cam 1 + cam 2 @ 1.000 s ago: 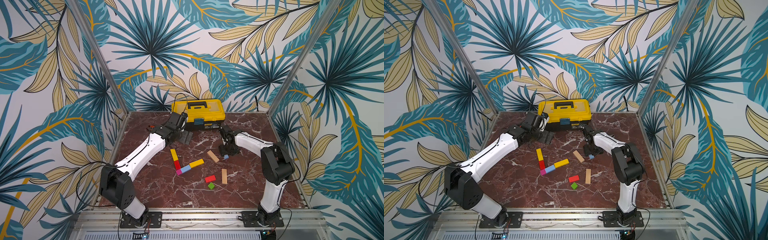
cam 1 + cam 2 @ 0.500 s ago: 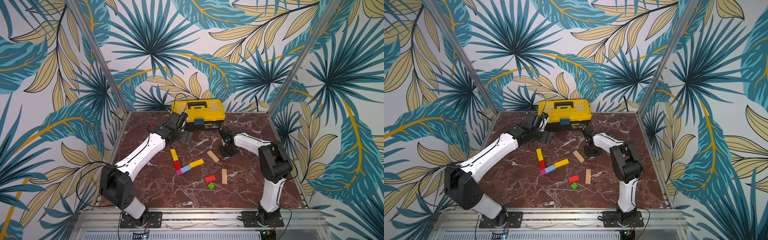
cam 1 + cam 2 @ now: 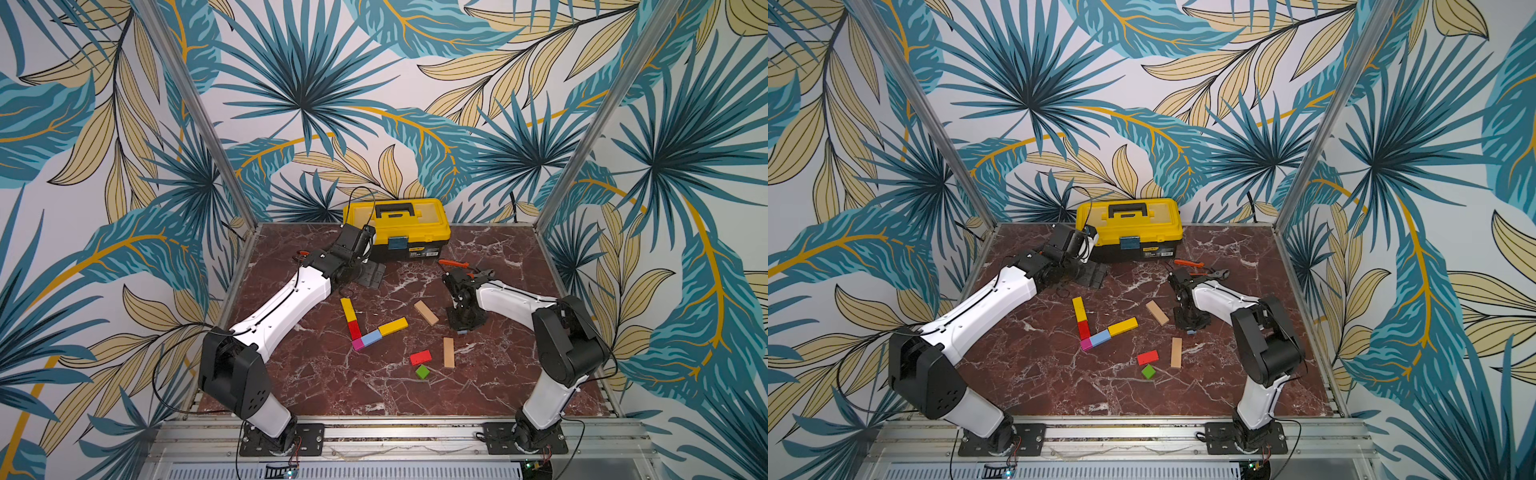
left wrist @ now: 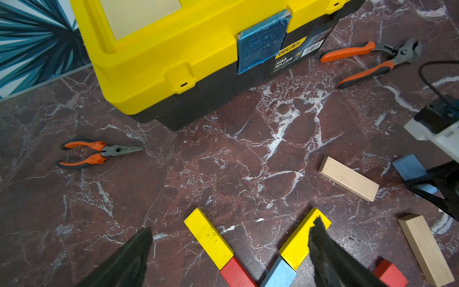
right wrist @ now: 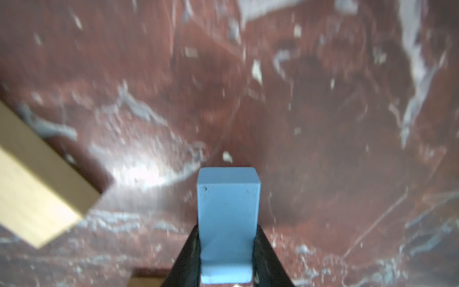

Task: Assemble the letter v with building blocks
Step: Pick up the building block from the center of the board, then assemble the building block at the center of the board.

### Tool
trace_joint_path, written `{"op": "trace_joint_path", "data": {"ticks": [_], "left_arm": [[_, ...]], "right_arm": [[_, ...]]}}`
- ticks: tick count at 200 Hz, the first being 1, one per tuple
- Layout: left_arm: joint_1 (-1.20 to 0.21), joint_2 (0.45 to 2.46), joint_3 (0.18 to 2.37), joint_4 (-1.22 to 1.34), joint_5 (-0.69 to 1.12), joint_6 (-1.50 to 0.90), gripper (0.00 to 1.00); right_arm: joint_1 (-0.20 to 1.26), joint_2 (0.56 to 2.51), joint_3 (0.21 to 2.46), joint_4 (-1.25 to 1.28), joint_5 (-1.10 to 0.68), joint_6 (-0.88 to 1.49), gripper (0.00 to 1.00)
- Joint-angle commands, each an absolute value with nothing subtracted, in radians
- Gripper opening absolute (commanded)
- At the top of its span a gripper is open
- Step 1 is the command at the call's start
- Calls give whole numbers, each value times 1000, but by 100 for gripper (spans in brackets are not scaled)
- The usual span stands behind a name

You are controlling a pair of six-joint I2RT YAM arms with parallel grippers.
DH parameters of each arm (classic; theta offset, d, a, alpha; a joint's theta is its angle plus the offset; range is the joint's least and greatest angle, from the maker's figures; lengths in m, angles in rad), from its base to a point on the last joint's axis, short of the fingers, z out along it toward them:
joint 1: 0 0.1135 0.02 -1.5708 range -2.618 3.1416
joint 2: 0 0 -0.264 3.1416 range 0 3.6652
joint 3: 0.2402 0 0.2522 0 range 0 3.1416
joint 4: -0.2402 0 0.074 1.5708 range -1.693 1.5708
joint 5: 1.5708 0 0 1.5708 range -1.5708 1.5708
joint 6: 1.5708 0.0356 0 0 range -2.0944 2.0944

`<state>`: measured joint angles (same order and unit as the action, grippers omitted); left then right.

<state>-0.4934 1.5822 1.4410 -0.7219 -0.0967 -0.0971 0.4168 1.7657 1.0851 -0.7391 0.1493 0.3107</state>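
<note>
Right wrist view: right gripper (image 5: 227, 248) pinches a blue block (image 5: 228, 206) by its long sides, with a tan bar (image 5: 37, 188) just beside it. In both top views the gripper body hides nearly all of that block. Only the left wrist view shows the left gripper (image 4: 229, 246) spread wide and empty. The V (image 3: 354, 329) of five blocks lies on the table (image 3: 332, 374), left of the held block. A loose red block (image 3: 420, 357) and green cube (image 3: 422, 371) lie near it.

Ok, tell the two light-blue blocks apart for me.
The gripped blue block sits clamped in the right gripper; the placed blue block lies free. The gripped blue block touches no other block; the placed blue block sits between the magenta cube and a yellow bar. Both are light blue.
</note>
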Motion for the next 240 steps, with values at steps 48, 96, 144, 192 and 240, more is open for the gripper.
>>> {"op": "trace_joint_path", "data": {"ticks": [48, 96, 144, 192, 240], "left_arm": [[-488, 1548, 1454, -710, -100, -91, 99], [-488, 1545, 1451, -711, -101, -91, 99], [-488, 1540, 1447, -709, -107, -91, 99], [-488, 1537, 1443, -709, -109, -89, 100], [-488, 1533, 1441, -709, -112, -89, 99]], "right_arm": [[553, 1745, 1020, -787, 153, 407, 25], [630, 1785, 1055, -769, 131, 400, 25], [635, 1796, 1097, -836, 137, 294, 25], [633, 1841, 1155, -881, 87, 210, 24], [604, 1866, 1171, -871, 72, 200, 24]]}}
